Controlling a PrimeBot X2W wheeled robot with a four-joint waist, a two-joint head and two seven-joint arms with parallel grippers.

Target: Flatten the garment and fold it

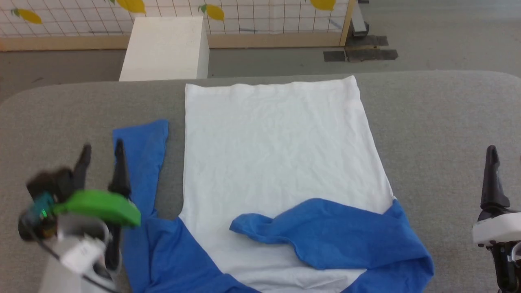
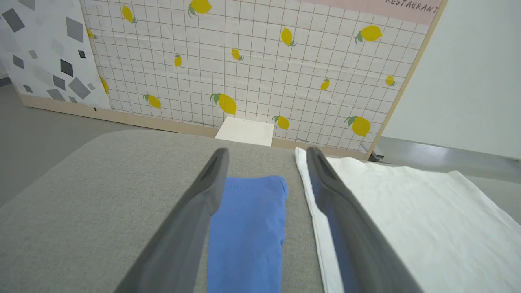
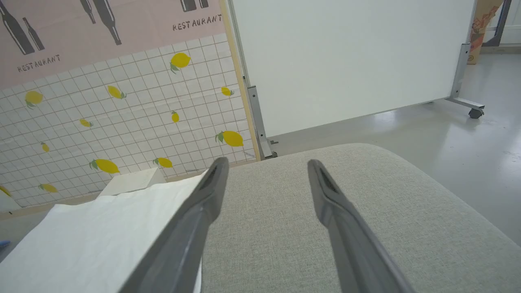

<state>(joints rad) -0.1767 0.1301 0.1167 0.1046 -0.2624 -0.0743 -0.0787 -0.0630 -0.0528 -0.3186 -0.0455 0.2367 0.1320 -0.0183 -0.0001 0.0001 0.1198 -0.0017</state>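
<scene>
Fingers of left gripper (image 1: 102, 146) and right gripper (image 3: 267, 162) spread, empty. Left hangs over the blue sleeve (image 1: 144, 154); a shallow pinch could rumple the garment (image 1: 276, 142).

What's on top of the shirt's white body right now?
One blue sleeve, folded across the near end of the white body. The cloth beneath that sleeve is covered. The other sleeve lies beside the body.

The desk (image 1: 447, 114) is covered in soft grey cloth and has round corners. Past its far edge, a white box (image 1: 165, 49) stands on the grey floor (image 3: 468, 134). Behind the box is a wall (image 2: 244, 61) of white squares with yellow lemons. Above that runs a pink strip (image 3: 101, 28) that says RESTAURANT. Beyond the far right corner stands a plain white board (image 3: 346, 57) on small wheels.
</scene>
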